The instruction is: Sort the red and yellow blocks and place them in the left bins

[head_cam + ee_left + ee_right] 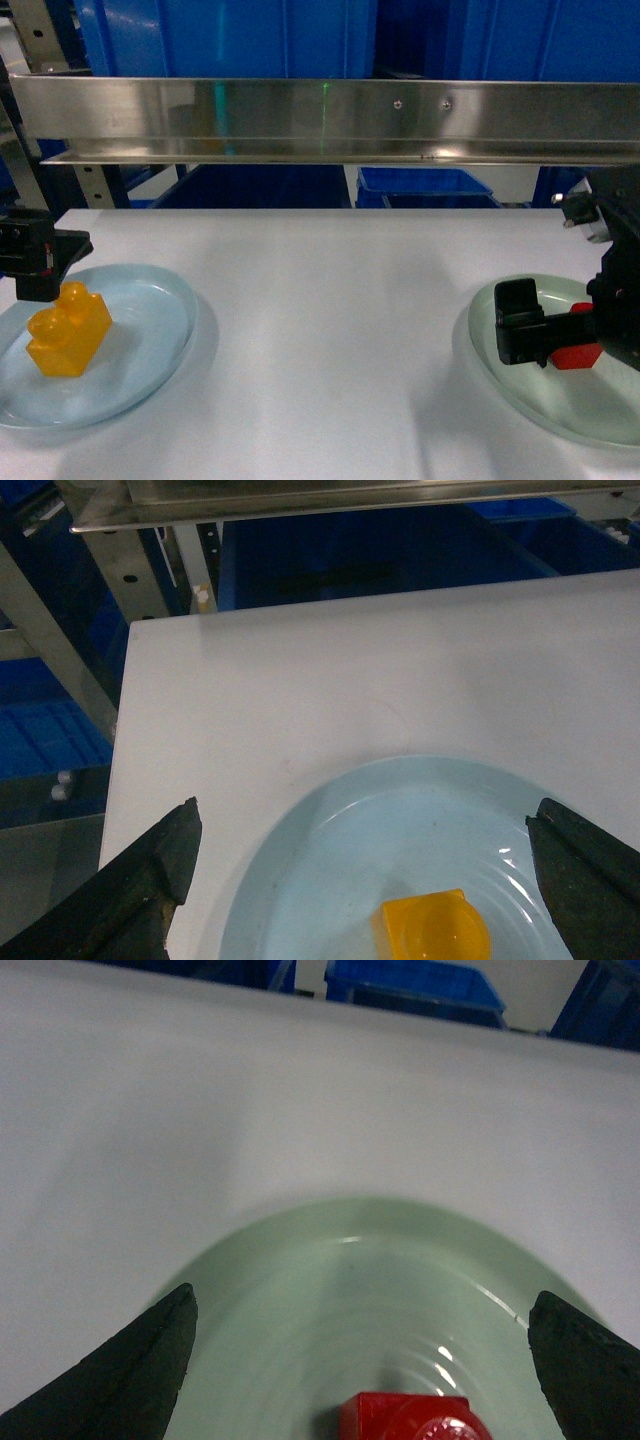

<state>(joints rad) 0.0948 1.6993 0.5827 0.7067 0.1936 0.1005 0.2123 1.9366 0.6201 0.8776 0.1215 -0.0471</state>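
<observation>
A white worktop (330,300) carries two shallow plates. On the left, a pale blue plate (150,350) holds a yellow block (68,330), a studded translucent brick resting tilted toward the plate's left half. The left gripper (365,880) hangs above this plate's back edge; in its wrist view the two dark fingers (150,870) stand far apart at either side of the frame, released, with the yellow block between and below them, touching neither.

On the right, a pale green plate (560,400) holds a red block (575,352). The right gripper (362,1360) is down over this plate, its fingers (140,1360) spread wide and unclenched in the wrist view, the red block lying on the plate between them at the bottom edge of the picture, apart from both. In the head view one black finger stands just left of the red block.

Behind the worktop runs a stainless steel rail (330,120), with blue bins (420,185) beyond it
</observation>
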